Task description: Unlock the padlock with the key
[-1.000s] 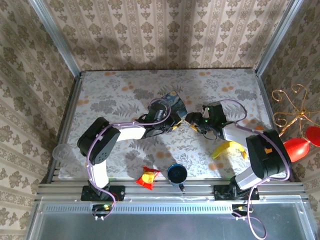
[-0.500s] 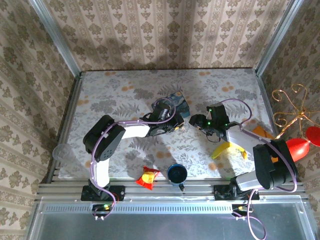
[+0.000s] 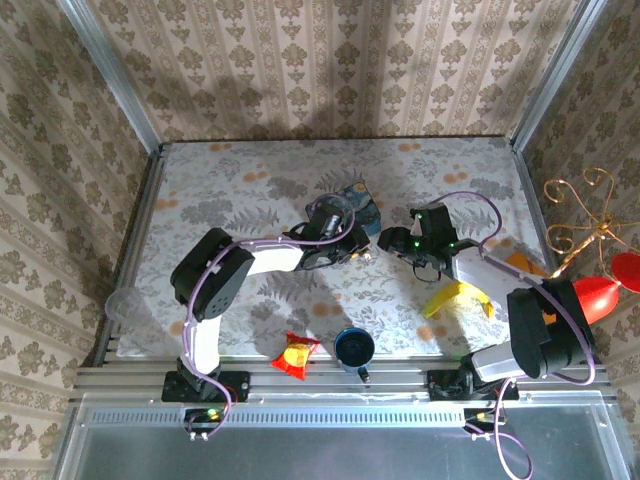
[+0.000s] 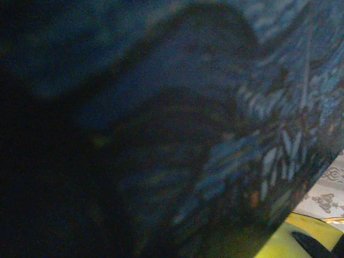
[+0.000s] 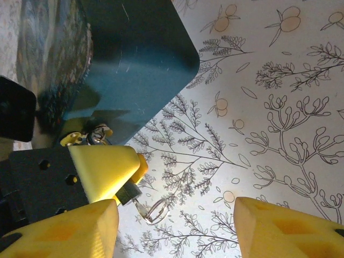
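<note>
The padlock (image 5: pixel 127 192) is a tiny dark block pinched between the yellow fingertips (image 5: pixel 102 171) of my left gripper (image 3: pixel 362 252), which is shut on it. A thin silvery key with a wire ring (image 5: pixel 154 210) sticks out of the padlock's lower end, just above the tablecloth. My right gripper (image 5: pixel 174 231) faces it and is open. Its two yellow fingers (image 5: pixel 290 228) stand wide apart with nothing between them, and the key ring hangs close to the left one. In the top view the right gripper (image 3: pixel 390 240) sits a short gap to the right of the left one.
The blue starry-night tin (image 3: pixel 348 205) stands right behind the left gripper, very close in the left wrist view (image 4: pixel 279 134). A banana (image 3: pixel 455 298), a blue cup (image 3: pixel 354 347) and a red snack packet (image 3: pixel 295 353) lie nearer the front edge. A clear cup (image 3: pixel 122 305) stands at the table's left edge.
My right gripper has drawn back a little from the left gripper's tips, and its arm has swung outward to the right. The tin has shifted slightly. The left gripper keeps its hold.
</note>
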Motion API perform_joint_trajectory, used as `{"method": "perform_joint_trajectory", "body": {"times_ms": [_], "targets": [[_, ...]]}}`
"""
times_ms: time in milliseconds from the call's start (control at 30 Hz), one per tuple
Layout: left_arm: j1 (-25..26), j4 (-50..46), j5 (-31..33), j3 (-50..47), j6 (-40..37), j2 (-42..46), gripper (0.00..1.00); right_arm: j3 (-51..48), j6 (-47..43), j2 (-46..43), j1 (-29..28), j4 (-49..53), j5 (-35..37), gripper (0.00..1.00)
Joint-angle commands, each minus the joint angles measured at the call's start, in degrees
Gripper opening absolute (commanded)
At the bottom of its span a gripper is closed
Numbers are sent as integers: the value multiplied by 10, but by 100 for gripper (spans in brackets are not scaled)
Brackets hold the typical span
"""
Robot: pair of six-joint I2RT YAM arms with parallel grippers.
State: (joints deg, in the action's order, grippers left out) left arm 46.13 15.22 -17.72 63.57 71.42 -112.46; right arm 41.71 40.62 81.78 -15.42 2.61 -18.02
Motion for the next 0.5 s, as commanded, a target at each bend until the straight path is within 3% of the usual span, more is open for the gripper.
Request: {"method": "perform_joint_trajectory", "body": {"times_ms": [0, 167, 200, 233, 267, 467], "targets": [[3, -80, -49, -13, 47, -49, 31, 22, -21, 13, -5, -1, -3, 59], [1, -81, -50, -10, 45, -60, 32, 23, -31, 13, -5, -21, 12, 61], [0, -82, -50, -8, 45, -61, 37, 23, -32, 11, -5, -25, 17, 62], [0, -82, -50, -7, 44, -63, 39, 23, -33, 10, -5, -26, 22, 76], [0, -83, -49, -5, 42, -64, 40, 25, -34, 10, -5, -23, 26, 77], [-2, -87, -50, 6, 39, -69, 41, 38, -41, 21, -4, -17, 36, 75]]}}
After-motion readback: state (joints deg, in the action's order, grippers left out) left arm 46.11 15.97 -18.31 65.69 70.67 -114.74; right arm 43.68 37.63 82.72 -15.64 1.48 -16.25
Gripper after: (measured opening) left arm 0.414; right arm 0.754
